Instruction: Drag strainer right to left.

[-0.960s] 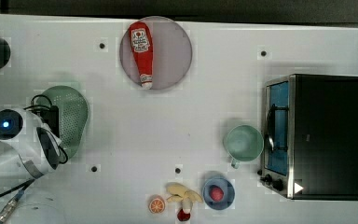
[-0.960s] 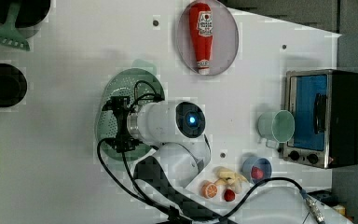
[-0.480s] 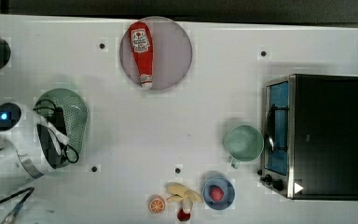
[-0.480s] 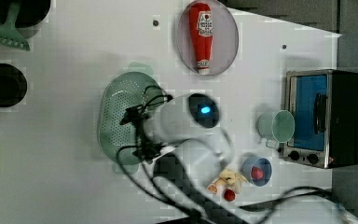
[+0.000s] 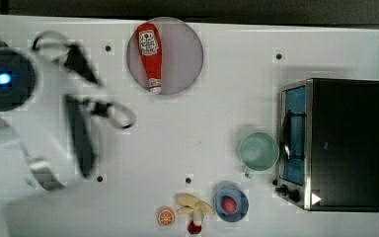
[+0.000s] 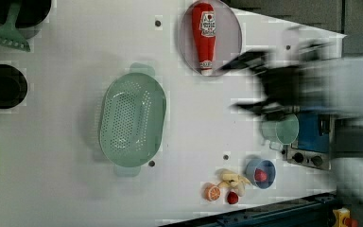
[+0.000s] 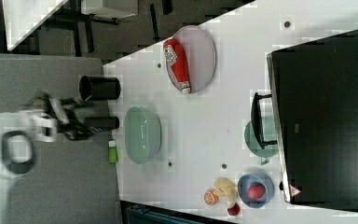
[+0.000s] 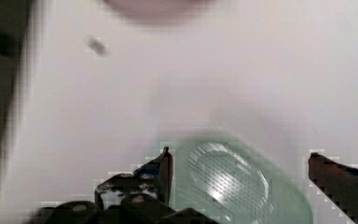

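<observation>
From the top view, the arm's blurred bulk covers the table [image 5: 217, 123] on the top view's left. The ketchup bottle [image 5: 149, 57] lies on its plate [image 5: 185, 54], the cup [image 5: 259, 151] sits beside the toaster oven [image 5: 343, 143].

In the left view the strainer [image 6: 132, 119] lies free on the table, near the middle, nothing touching it; it looks let go, likely where the drag ended.

The right view shows the end effector [image 7: 81, 122] lifted off past the table's edge, well apart from the strainer.

In the wrist view its jaws stand wide, empty, the strainer below between them
</observation>
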{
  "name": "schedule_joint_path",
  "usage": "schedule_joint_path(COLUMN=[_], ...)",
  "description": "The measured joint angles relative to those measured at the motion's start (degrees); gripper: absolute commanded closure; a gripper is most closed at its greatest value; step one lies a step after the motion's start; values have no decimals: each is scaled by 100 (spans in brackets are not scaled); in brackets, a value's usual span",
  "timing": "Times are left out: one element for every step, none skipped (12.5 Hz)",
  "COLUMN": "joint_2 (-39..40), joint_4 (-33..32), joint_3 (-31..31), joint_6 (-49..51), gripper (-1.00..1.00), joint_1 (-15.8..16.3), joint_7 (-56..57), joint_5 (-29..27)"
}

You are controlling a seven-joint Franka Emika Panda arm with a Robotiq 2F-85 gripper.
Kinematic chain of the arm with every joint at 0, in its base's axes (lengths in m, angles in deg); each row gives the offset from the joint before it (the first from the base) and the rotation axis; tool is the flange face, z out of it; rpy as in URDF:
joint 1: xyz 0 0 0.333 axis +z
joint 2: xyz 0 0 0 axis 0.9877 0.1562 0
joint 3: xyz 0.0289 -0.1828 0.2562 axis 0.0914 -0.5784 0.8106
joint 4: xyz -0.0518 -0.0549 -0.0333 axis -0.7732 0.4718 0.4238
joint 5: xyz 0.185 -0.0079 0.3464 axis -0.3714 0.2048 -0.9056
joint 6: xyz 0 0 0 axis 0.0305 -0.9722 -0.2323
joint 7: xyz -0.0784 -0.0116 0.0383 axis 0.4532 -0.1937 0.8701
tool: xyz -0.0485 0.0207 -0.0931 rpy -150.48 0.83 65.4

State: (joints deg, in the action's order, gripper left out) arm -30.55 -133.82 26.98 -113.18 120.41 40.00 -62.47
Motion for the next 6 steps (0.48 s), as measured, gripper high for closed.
schedule_joint_path(joint_2=[-453,-860,-1219,-1502,-1689,-1742], joint_4=[151,241,308,313,308,313], joint_3=[-383,-744,-1113,-1438,-1746,-1953], joint_6=[297,621,856,1080,1291,1309], gripper=[-100,-100,-100,-100,-100,-100], joint_1=[-36,-84,-123,-235,-369,-574], joint_7=[540,1051,1528,1993,2381,2665], joint_5=[118,399,754,903,1115,1427])
